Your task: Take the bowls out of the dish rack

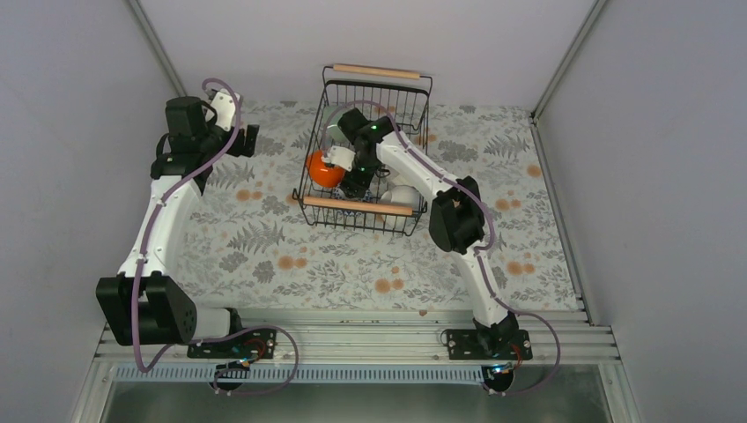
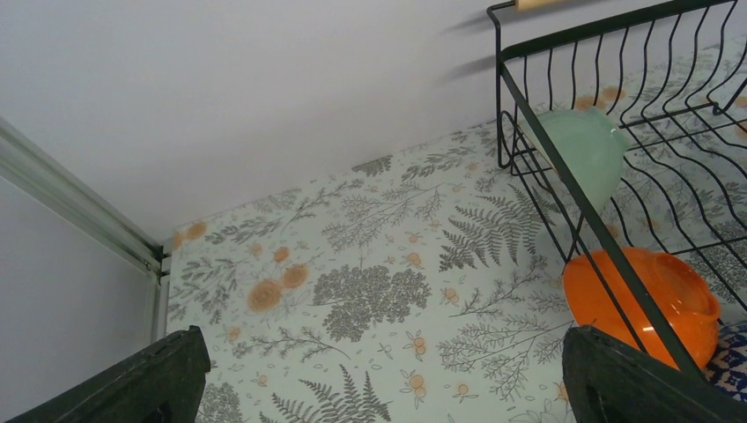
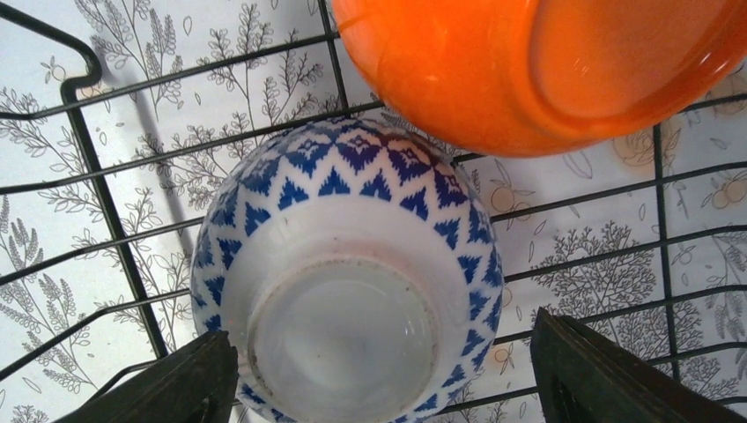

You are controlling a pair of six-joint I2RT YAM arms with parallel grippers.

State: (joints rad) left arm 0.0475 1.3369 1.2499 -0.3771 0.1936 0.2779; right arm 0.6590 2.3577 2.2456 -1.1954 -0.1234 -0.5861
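The black wire dish rack point(image 1: 401, 101) stands at the back centre of the table. My right gripper point(image 1: 357, 181) reaches down inside it and is open. Its fingers straddle an upside-down white bowl with blue triangle trim point(image 3: 343, 282); the left finger sits close against the bowl's side and the right finger stands apart. A glossy orange bowl point(image 3: 528, 62) leans just beyond it. A pale mint-green bowl point(image 2: 586, 150) rests on edge further back in the rack point(image 2: 564, 172). A white bowl point(image 1: 403, 196) lies near the front handle. My left gripper point(image 1: 251, 139) hovers open and empty left of the rack.
The rack's two wooden bar handles point(image 1: 376, 70) run along its front and back. The floral tablecloth point(image 2: 370, 300) lies bare under my left gripper point(image 2: 379, 388). Grey walls close in the back and both sides.
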